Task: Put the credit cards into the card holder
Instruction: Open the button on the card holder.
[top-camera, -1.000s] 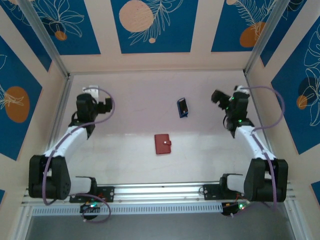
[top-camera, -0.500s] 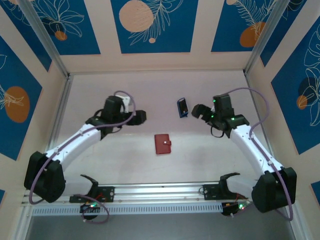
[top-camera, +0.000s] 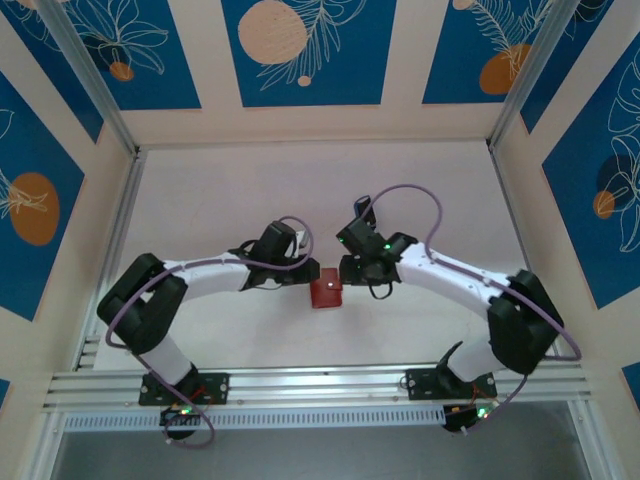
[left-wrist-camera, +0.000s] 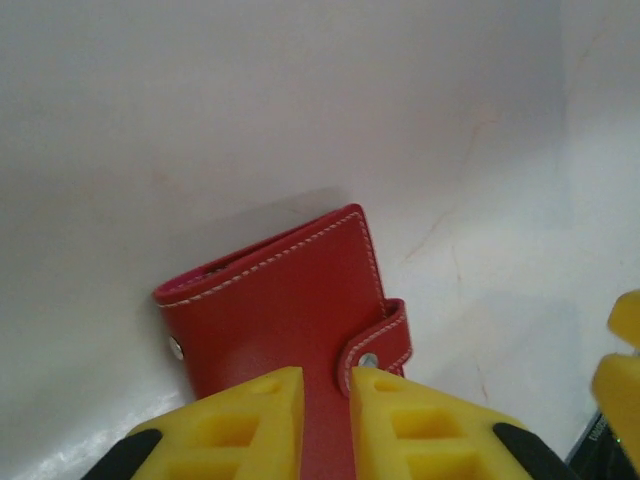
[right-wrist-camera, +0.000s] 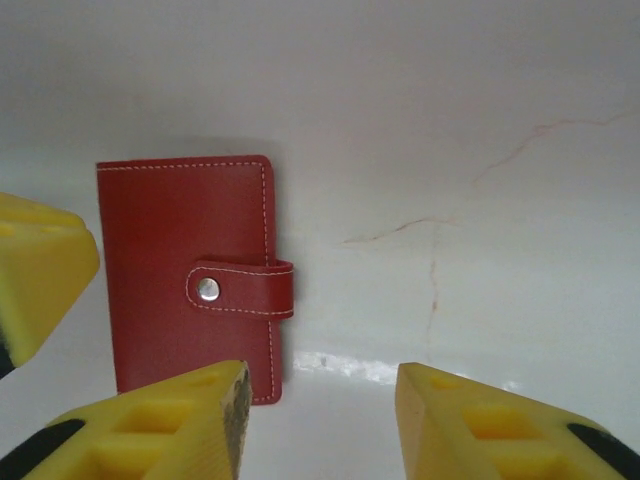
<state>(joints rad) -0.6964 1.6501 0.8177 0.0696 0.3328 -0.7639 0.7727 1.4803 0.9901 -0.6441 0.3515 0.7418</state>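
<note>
Heads up, here's what you're looking at. The card holder (top-camera: 325, 294) is lying flat and closed on the white table (top-camera: 220, 190), a bit below the middle of the top view, with both arms reaching in from either side. Its snap tab (right-wrist-camera: 240, 288) is sitting buttoned over the right edge in the right wrist view.

Your left gripper (top-camera: 308, 275) is sitting right at the card holder's upper left corner in the top view. In the left wrist view (left-wrist-camera: 327, 385) its yellow fingers (left-wrist-camera: 250, 420) are showing at the bottom centre, nearly together with just a thin slit between them. Red leather is showing through that slit. I can't tell if they're actually touching the card holder (left-wrist-camera: 280, 300).

Your right gripper (top-camera: 347, 268) is hanging just off the upper right corner. In its own camera (right-wrist-camera: 320, 385) the fingers are standing clearly apart at the bottom of the frame, with nothing between them but bare table and a bit of the card holder. The left-hand finger (right-wrist-camera: 170, 420) is overlapping the card holder's (right-wrist-camera: 180, 250) lower right corner.
</note>
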